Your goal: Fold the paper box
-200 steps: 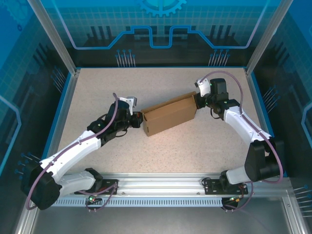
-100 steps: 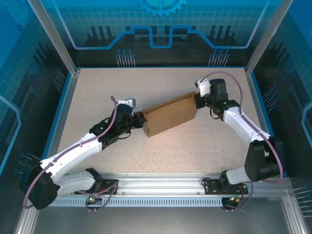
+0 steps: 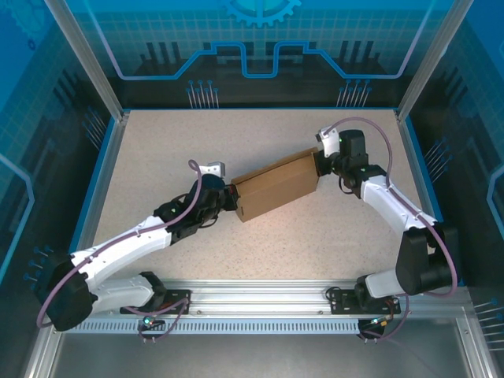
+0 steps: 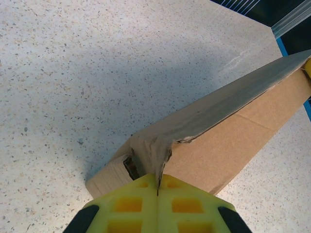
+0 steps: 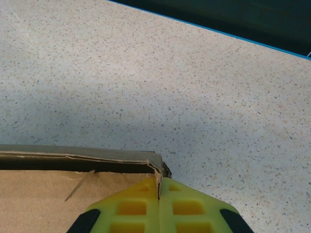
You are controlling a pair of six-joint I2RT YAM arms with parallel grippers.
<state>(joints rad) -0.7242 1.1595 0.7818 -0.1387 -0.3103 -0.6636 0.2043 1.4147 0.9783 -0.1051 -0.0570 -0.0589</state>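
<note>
Spans between both grippers as a plain brown corrugated paper box (image 3: 274, 186), folded up long and shallow. Meets the left gripper (image 4: 158, 178), fingers pressed together, with a crumpled corner right at its tips. Touches the right gripper (image 5: 159, 182), likewise pressed together, with a creased top corner at its tips.

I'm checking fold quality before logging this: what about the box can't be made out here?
Top external: paper box interior and underside, hidden by its own closed panels.
Left wrist: crumpled end's tuck, covered by the left gripper.
Right wrist: box's length, cut by the left edge; corner behind right gripper.
</note>
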